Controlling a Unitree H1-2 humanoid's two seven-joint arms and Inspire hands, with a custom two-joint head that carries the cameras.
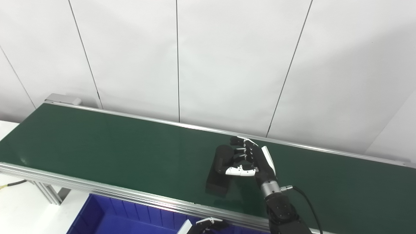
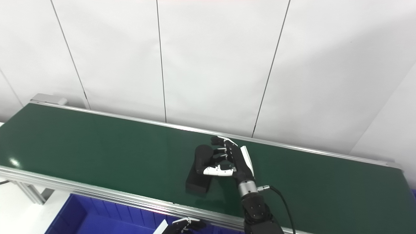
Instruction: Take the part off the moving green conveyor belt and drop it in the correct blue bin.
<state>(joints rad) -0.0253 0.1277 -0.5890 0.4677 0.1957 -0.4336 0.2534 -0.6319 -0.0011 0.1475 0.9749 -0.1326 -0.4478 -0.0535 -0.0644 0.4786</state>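
A long black part [image 1: 218, 177] with a rounded far end lies on the green conveyor belt [image 1: 113, 152], right of its middle. My right hand [image 1: 252, 159] comes in from the bottom right. Its fingers curl over the part's far end and its thumb crosses the part's front, but it is not yet closed on the part. The part's near end still looks low at the belt surface. Only the top of my left hand [image 1: 206, 225] shows at the bottom edge, over the blue bin [image 1: 107, 214]; its pose is unclear.
The belt's silver near rail [image 1: 97, 188] runs between the belt and the blue bin below it. A white panelled wall [image 1: 208, 65] stands right behind the belt. A white table surface [image 1: 22, 208] and frame legs show at the lower left.
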